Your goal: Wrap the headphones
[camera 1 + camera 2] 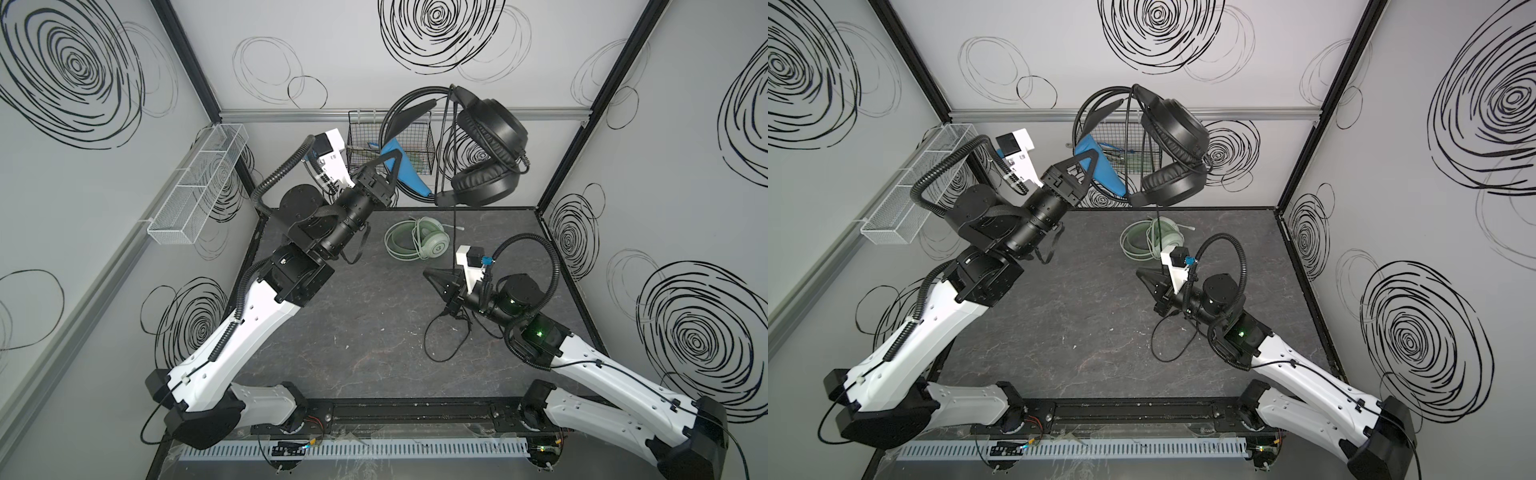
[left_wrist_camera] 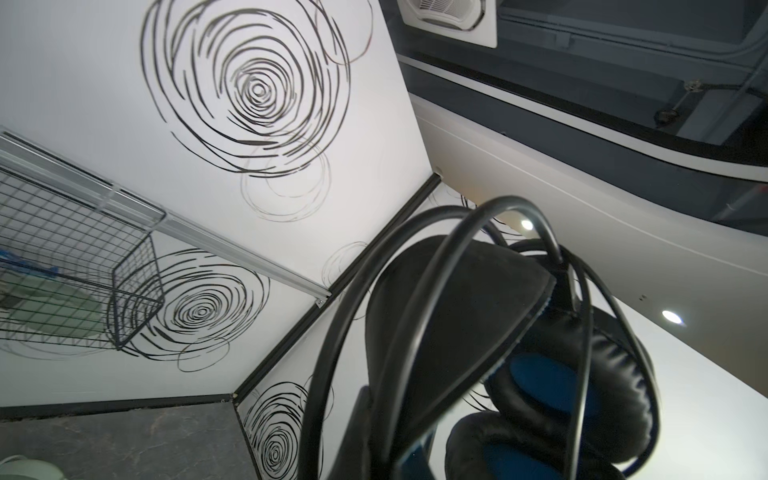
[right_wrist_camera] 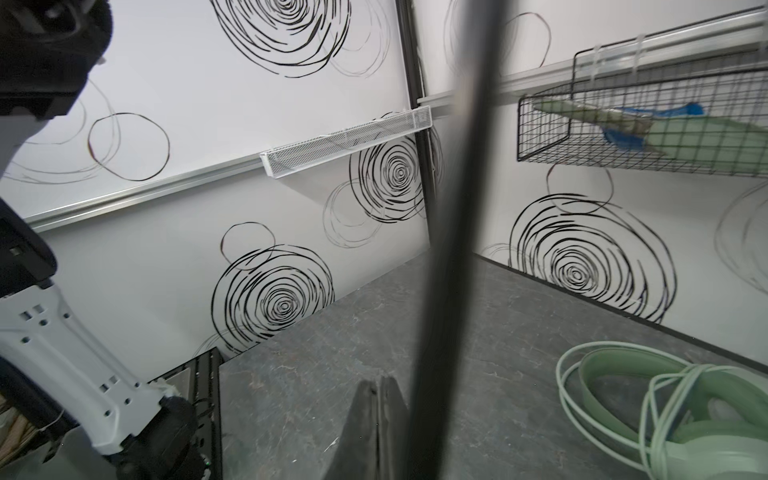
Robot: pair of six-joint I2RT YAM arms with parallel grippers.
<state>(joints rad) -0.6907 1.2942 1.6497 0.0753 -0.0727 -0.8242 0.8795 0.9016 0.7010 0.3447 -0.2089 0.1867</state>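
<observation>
- The left tool point(image 1: 394, 164) is clamped on the blue-padded headband of the black headphones point(image 1: 490, 137). It holds them aloft well out from the back wall and the wire basket point(image 1: 361, 135).
- Their black cord point(image 1: 454, 232) drops straight down past the right tool point(image 1: 430, 277) and ends in a loose loop on the surface point(image 1: 332, 340) under that arm.
- The right tool is pressed together, high over the surface, right of middle. In the right wrist view the cord runs just beside its tips; whether it is pinched cannot be told.
- The mint headphones point(image 1: 419, 245) lie flat, cord coiled, near the surface's back edge, between the two tools.
- Open surface stretches across the middle and front.
- The mesh tray point(image 1: 199, 187) hangs on the left wall, well apart from both headphones.
</observation>
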